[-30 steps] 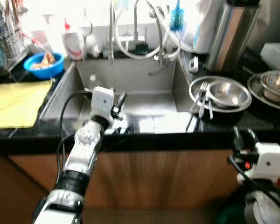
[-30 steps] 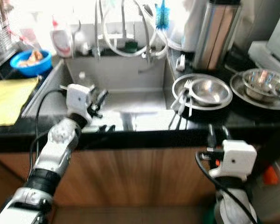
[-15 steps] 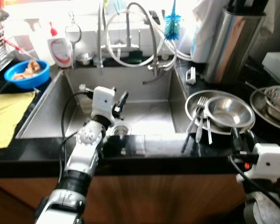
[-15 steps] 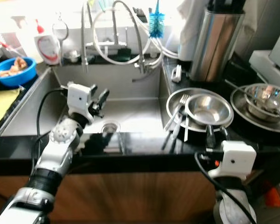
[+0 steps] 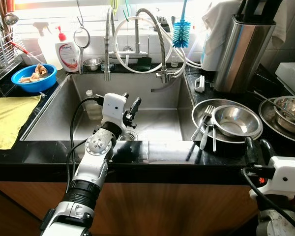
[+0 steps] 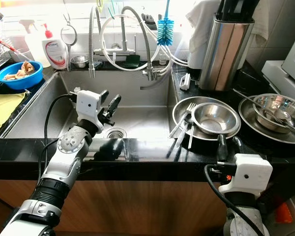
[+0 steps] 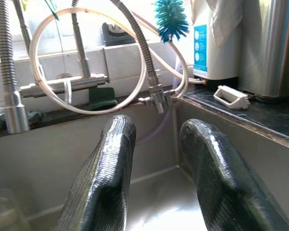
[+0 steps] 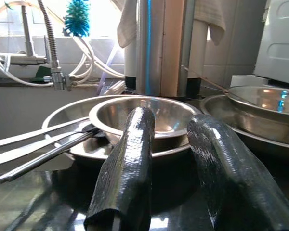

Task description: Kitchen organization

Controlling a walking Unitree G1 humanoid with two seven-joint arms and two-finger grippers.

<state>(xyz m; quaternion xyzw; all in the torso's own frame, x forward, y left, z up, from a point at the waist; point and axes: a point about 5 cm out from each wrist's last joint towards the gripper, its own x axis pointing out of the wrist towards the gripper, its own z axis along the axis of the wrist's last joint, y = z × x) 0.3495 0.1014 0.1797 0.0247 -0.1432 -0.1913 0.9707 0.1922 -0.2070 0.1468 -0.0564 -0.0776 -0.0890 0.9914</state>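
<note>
one steel plate (image 5: pixel 202 109) holding one bowl (image 5: pixel 236 119), cutlery; blue bowl (image 5: pixel 33 77) holds scraps. my left gripper (image 5: pixel 130 105) over sink (image 5: pixel 157 96), right gripper (image 5: pixel 256 149): both jaws apart, empty.

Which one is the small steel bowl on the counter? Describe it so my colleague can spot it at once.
Start at the sink and look to the robot's right, on the black counter. A wide steel plate lies there with forks across its near rim; the small steel bowl sits in it. Unlike the other steel dishes further right, it is empty.

I find no legible text: labels on the soap bottle (image 5: pixel 68 49) and white container (image 7: pixel 205 45) are unreadable.
</note>
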